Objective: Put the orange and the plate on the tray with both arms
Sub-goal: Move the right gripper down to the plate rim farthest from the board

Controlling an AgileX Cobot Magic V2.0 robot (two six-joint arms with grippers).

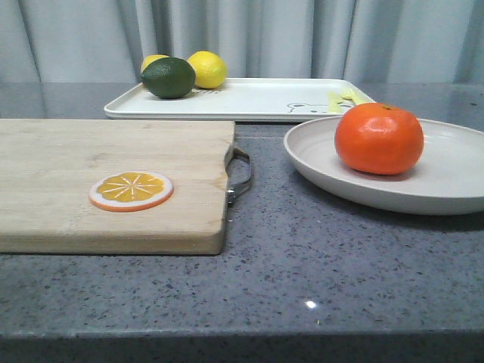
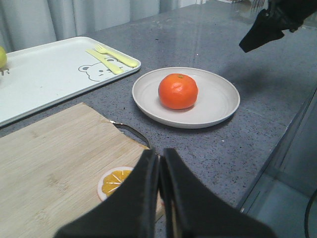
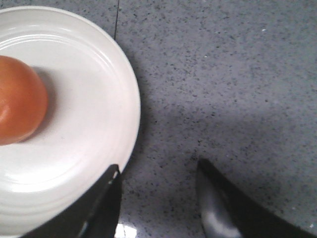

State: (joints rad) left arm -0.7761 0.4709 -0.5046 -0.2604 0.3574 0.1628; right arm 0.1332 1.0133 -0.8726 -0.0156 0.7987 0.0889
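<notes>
Grey speckled countertop (image 1: 318, 287) lies nearest you, with the wooden cutting board (image 1: 98, 181) on its left side carrying a flat orange slice (image 1: 131, 190). To the right of the board stands the plate (image 1: 454, 189), and the orange (image 1: 379, 138) sits on it, a little off centre. Behind both, against the curtain, lies the tray (image 1: 249, 100); its left end is taken by two lemons (image 1: 207, 69) and an avocado (image 1: 168, 78), its right end by yellow cutlery (image 2: 111, 58) beside the bear drawing.

Your left gripper (image 2: 159, 173) hangs above the board's near corner, fingers pressed together and holding nothing. Your right gripper (image 3: 158, 188) hangs over the plate's rim with its fingers spread apart, one over the rim and the other over bare counter; it grips nothing yet.

Judgement: the plate pick is the step in hand. Lower the right gripper so that one finger goes inside the rim and one outside, and close firmly. Keep the plate level on the lift, since the orange will likely roll. Aim for the tray's bare middle, clear of the fruit and the cutlery.
</notes>
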